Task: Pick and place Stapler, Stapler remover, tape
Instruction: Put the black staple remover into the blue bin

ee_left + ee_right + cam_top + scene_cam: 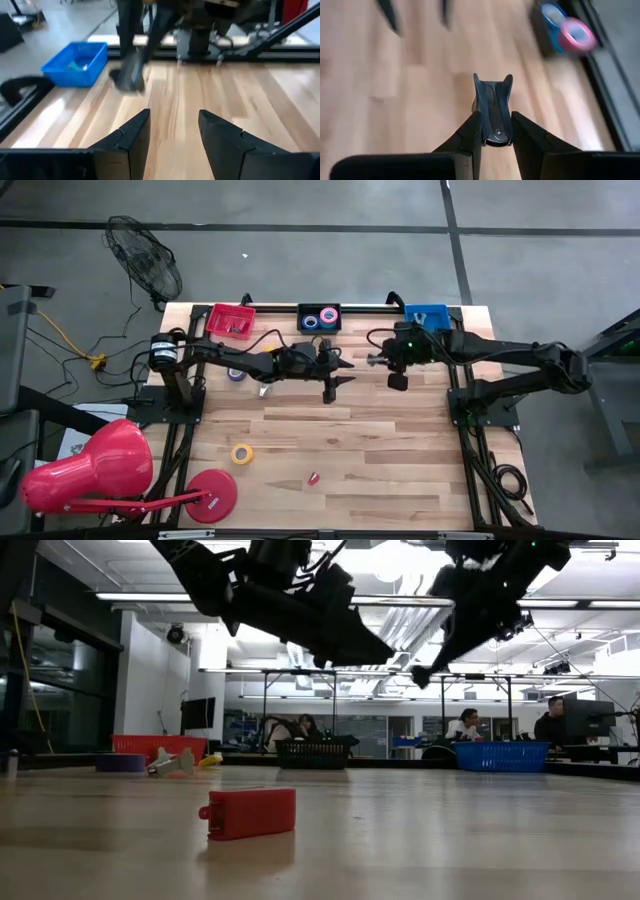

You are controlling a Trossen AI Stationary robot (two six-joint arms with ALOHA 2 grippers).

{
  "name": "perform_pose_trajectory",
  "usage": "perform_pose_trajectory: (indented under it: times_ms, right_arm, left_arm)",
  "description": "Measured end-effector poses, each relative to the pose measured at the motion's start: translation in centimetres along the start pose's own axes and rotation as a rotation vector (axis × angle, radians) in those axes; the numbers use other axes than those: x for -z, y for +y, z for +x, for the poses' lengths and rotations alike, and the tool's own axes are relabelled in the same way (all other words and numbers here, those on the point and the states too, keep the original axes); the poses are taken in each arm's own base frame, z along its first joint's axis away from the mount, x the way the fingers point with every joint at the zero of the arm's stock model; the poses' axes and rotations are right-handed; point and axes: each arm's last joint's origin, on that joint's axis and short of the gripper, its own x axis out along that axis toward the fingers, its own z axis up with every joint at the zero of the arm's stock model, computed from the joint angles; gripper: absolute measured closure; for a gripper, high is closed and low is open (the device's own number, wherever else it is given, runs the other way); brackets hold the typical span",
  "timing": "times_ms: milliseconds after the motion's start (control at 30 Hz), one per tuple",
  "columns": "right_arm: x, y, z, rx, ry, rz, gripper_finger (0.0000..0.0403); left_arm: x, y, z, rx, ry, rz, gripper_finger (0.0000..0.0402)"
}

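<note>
My right gripper (495, 131) clamps dark stapler remover (492, 107), probably for carry to blue bin (426, 314) just behind it; my left gripper (172, 132) released, empty, opposite; yellow tape (241, 453) well off on surface (380, 460).

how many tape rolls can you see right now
5: two blue rolls and a pink roll in the black bin, a purple roll on the table under the left arm, and a yellow roll near the front. More may be hidden under the arms.
</note>
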Motion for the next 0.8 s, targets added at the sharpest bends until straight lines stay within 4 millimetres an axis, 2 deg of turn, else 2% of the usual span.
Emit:
perform_pose_trajectory:
  times_ms: [200,467,667,800]
  right_arm:
    - [1.5,-3.2,-0.1,0.238,0.119,0.183,0.0328]
    - [3.9,-8.4,-1.1,0.493,0.162,0.529,0.0328]
    - [6.2,-11.7,-2.3,0.633,0.173,0.758,0.0328]
    - [7.3,-13.4,-1.9,0.678,0.183,0.859,0.0328]
  left_arm:
    - [-0.1,1.6,-0.8,0.025,0.063,-0.016,0.0237]
    - [0.0,3.3,-1.5,0.048,0.118,-0.039,0.0237]
    - [0.2,4.6,-1.7,0.117,0.129,-0.061,0.0237]
    - [0.3,5.5,-1.9,0.172,0.127,-0.075,0.0237]
